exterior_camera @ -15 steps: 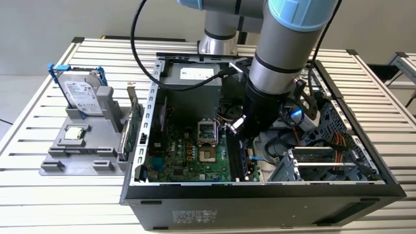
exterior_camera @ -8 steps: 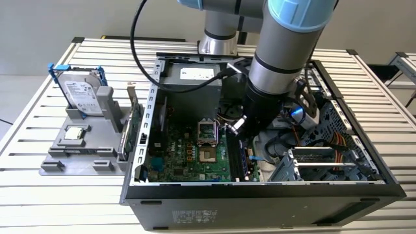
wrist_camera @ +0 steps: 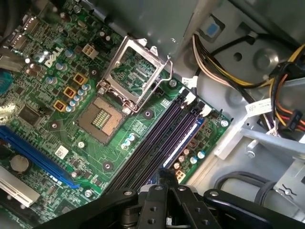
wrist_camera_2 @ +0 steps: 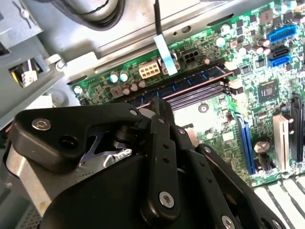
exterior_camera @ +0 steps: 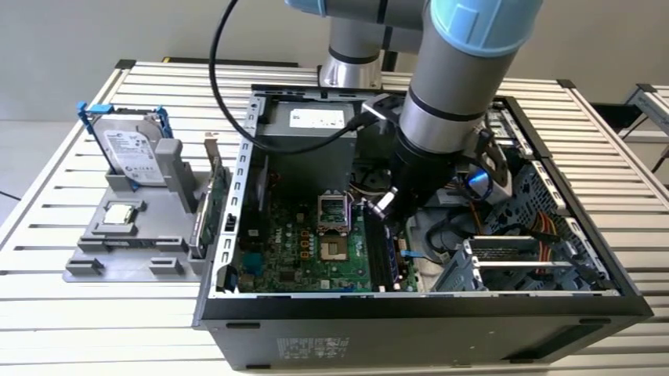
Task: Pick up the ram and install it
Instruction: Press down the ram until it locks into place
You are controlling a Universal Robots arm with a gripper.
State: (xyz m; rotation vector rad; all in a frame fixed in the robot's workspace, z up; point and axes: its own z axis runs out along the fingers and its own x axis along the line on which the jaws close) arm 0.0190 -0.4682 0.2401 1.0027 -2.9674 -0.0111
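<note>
Ram (wrist_camera_2: 190,83): seated edge-down in outer slot (wrist_camera: 183,143) by board (wrist_camera: 62,124) edge. Gripper (wrist_camera: 164,179): above it; closed. Risk: misalignment jams latches, stresses slot.

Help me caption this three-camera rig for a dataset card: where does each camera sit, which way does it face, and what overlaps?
Exterior view: off the arm, looking down on the open computer case; the arm and gripper show.
First wrist view: on the arm, facing the motherboard and memory slots; gripper linkage shows.
Second wrist view: on the arm, facing the ram in the slots, past the gripper body.
Both wrist views share the slots.
</note>
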